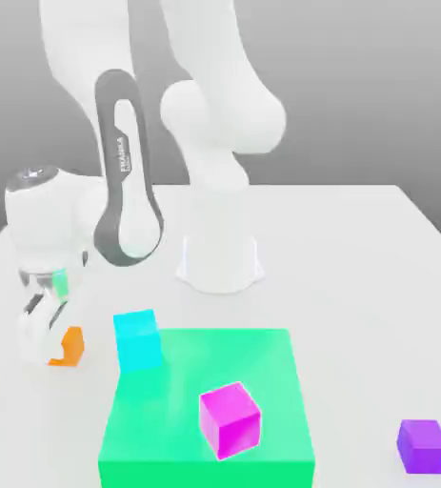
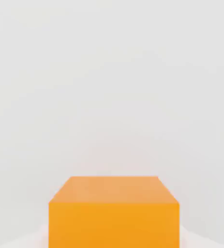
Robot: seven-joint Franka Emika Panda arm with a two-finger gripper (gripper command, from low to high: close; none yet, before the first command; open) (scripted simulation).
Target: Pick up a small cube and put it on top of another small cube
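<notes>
Tool point(image 1: 54, 345) is low on the worktop point(image 1: 357, 286), fingers either side of the orange cube point(image 1: 69, 346); clamped or not, can't tell. Orange cube sits just beside the cyan cube point(image 1: 138, 339), the likely stack target.

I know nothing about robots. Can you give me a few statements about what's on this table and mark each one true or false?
1. The gripper is down at the orange cube. True.
2. The magenta cube sits on the green slab. True.
3. The purple cube is stacked on the cyan cube. False: it sits alone on the white table.
4. The orange cube rests on the green slab. False: it is on the table beside it.
</notes>
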